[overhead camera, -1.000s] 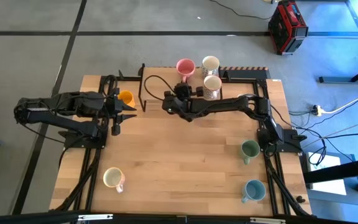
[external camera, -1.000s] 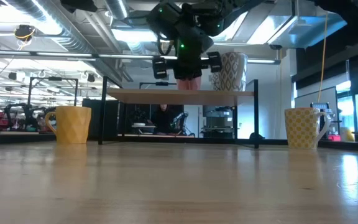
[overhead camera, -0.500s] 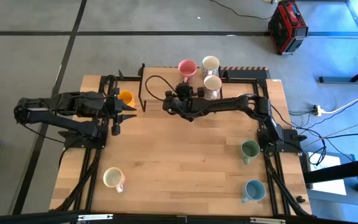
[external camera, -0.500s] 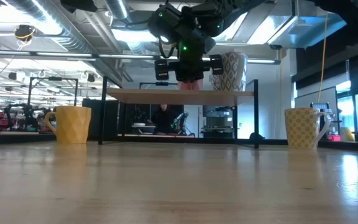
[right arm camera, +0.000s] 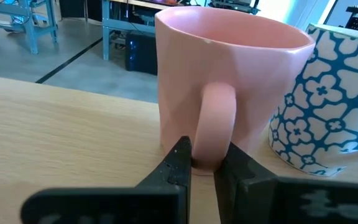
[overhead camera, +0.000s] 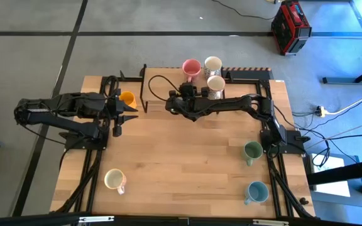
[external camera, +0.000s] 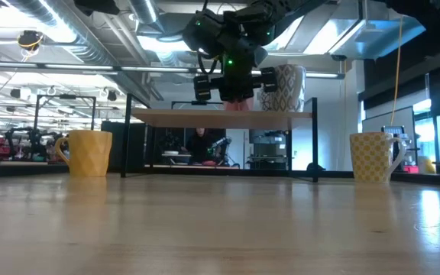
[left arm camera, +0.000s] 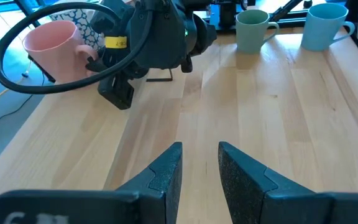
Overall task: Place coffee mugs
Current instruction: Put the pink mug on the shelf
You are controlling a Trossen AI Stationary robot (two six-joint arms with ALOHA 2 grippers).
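Note:
A pink coffee mug (overhead camera: 190, 66) stands on the raised wooden shelf (external camera: 166, 117) at the table's far edge, next to a blue-flowered mug (right arm camera: 328, 106) and a white mug (overhead camera: 213, 63). My right gripper (right arm camera: 205, 163) reaches over the shelf from the near side and is shut on the pink mug's handle. At the table's left, my left gripper (left arm camera: 199, 168) hovers open and holds nothing, with an orange-yellow mug (overhead camera: 127, 98) on the table just beyond it. My right gripper pinches the lower part of the pink mug's handle (right arm camera: 214, 140) between its two fingers, one on each side of the loop. The fingers come nearly level from the table's near side. The mug is upright; whether its base rests on the shelf I cannot tell.
A green mug (overhead camera: 252, 150) and a light blue mug (overhead camera: 256, 191) stand near the right edge, and a cream mug (overhead camera: 114, 179) stands at the near left. A yellow-checked mug (external camera: 373, 156) stands on the table to the right of the shelf. The table's middle is bare wood.
My right gripper has edged a little toward the table's right along the shelf. The pink mug has gone with it, upright, closer to the white mug. My left arm has kept still.

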